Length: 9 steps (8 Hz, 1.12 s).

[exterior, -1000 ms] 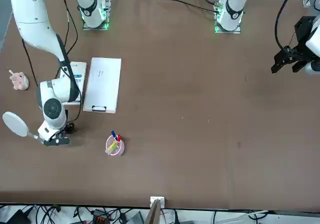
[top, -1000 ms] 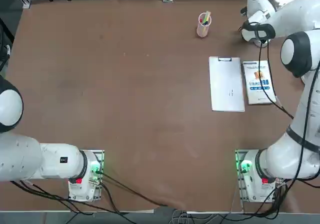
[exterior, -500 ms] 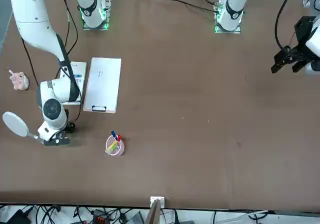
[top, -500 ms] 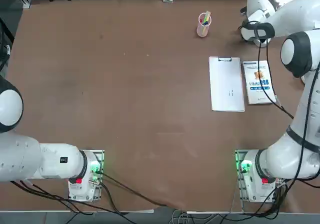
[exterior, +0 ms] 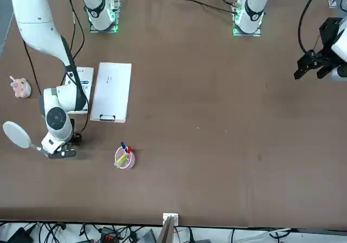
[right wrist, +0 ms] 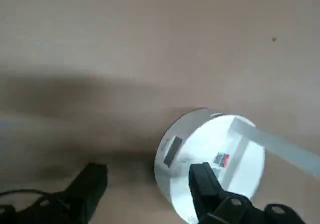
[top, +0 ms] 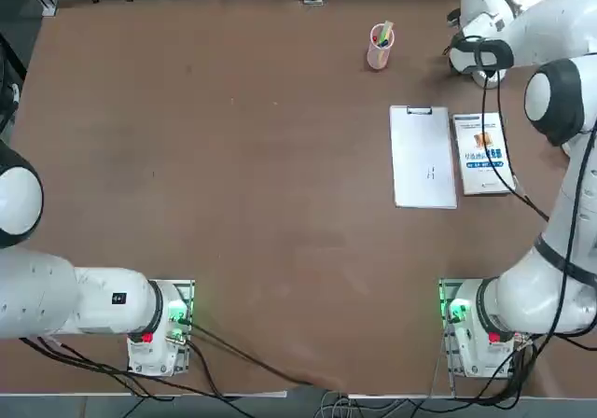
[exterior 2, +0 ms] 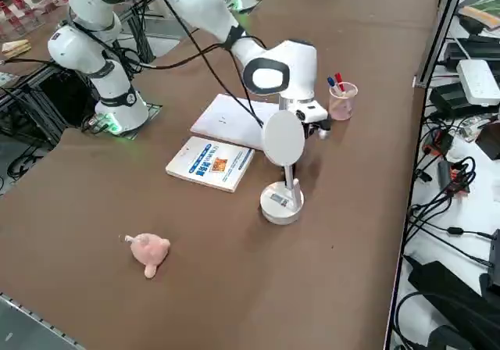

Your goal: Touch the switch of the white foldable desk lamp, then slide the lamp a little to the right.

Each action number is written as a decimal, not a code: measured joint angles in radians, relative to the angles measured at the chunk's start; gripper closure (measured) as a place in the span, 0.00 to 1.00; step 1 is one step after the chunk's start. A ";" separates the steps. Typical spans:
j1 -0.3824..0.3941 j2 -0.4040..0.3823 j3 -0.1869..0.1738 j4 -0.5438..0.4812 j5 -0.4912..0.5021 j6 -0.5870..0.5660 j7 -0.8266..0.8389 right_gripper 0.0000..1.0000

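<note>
Fingers [right wrist: 205, 181] of the black two-finger right gripper [right wrist: 147, 176] stand wide apart and empty just over the round disc base of the small white foldable desk lamp [exterior 2: 282, 201], near the table's far right corner. One finger overlaps the base's edge; pressing down off-centre could likely tip the light lamp. White right arm reaches far forward, wrist bent downward.
</note>
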 joint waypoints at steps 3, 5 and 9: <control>0.087 -0.077 0.004 0.061 -0.038 -0.175 -0.145 0.00; 0.096 -0.082 -0.001 0.138 -0.071 -0.246 -0.395 0.00; 0.056 -0.066 -0.012 0.172 -0.089 -0.254 -0.804 0.00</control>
